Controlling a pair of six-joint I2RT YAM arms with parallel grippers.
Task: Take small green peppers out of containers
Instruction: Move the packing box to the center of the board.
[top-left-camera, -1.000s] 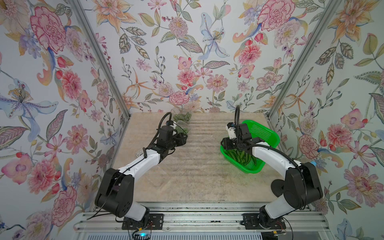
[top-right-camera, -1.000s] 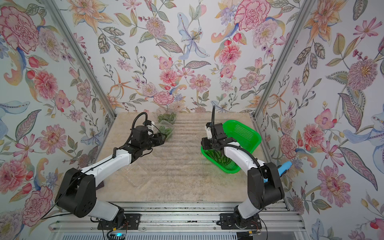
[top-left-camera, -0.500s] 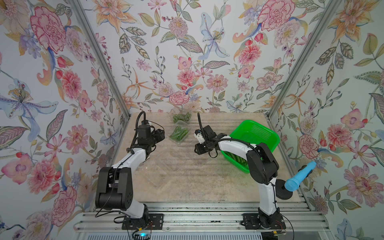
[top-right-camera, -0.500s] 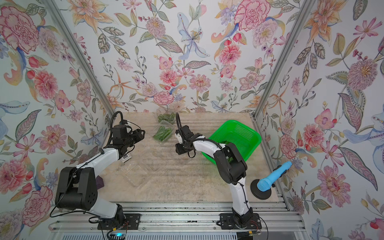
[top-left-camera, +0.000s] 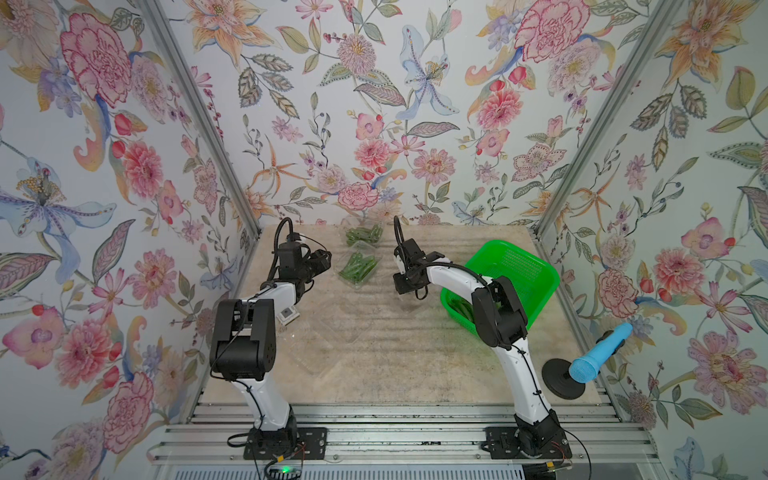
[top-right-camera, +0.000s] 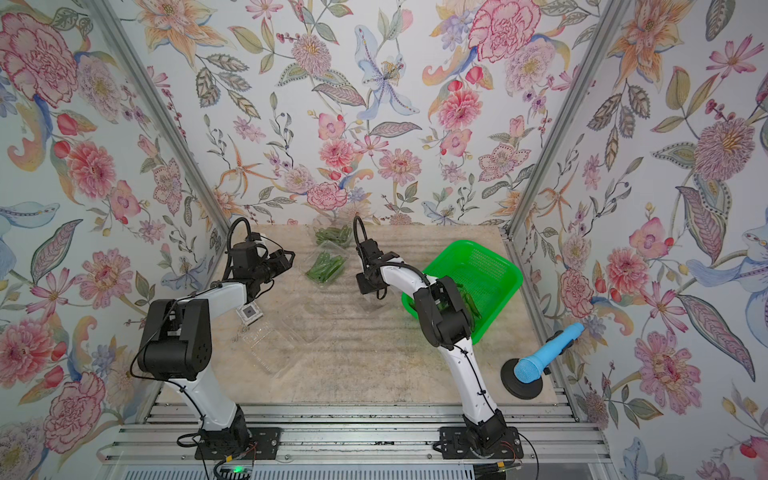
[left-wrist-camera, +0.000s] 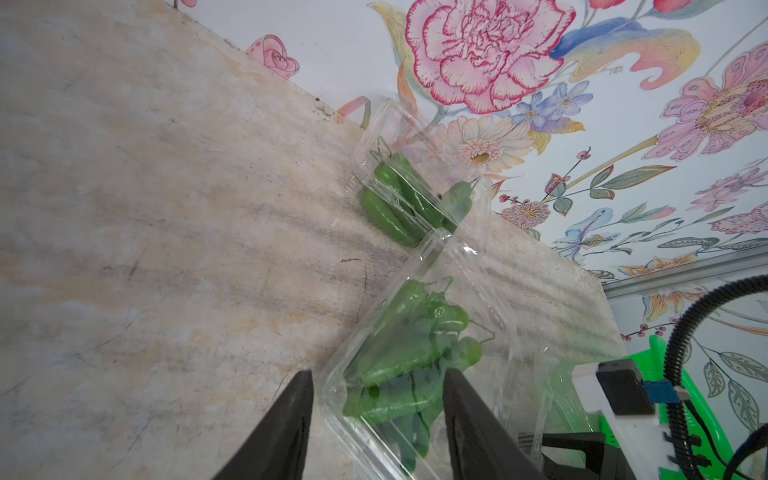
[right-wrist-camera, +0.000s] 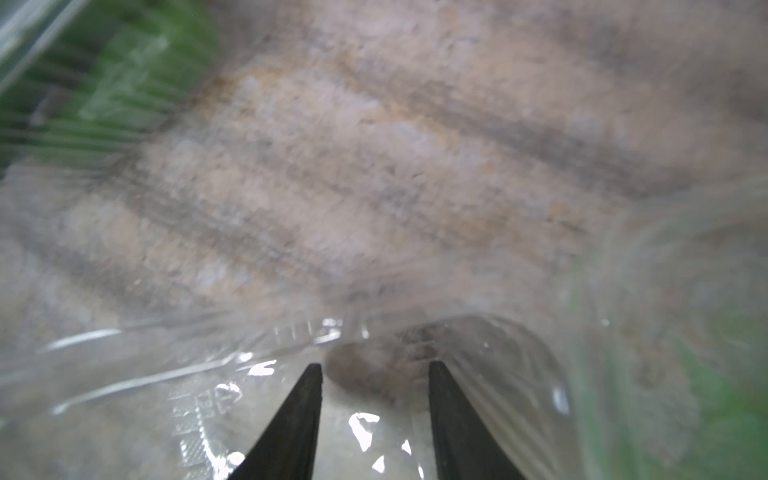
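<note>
Two clear containers of small green peppers lie at the back of the table, a near one (top-left-camera: 358, 268) (top-right-camera: 326, 268) and a far one (top-left-camera: 365, 235) by the wall. My left gripper (left-wrist-camera: 378, 374) (top-left-camera: 324, 261) is open, and the near container's corner (left-wrist-camera: 415, 353) and its peppers (left-wrist-camera: 399, 361) lie beyond the fingers. My right gripper (right-wrist-camera: 374, 368) (top-left-camera: 405, 291) points down at mid-table. Its jaws are apart over blurred clear plastic (right-wrist-camera: 365, 419), and I cannot tell if they grip it. Two empty containers (top-left-camera: 345, 322) (top-left-camera: 309, 353) lie nearer the front.
A bright green basket (top-left-camera: 519, 266) stands at the right with some peppers (top-left-camera: 459, 309) inside, partly behind my right arm. A blue microphone (top-left-camera: 598, 353) on a black base is at the front right. A small white square tag (top-left-camera: 288, 315) lies by my left arm.
Over the last second my right gripper came down and moved left to mid-table. My left gripper drew back to the left of the pepper containers. Both elbows swung forward.
</note>
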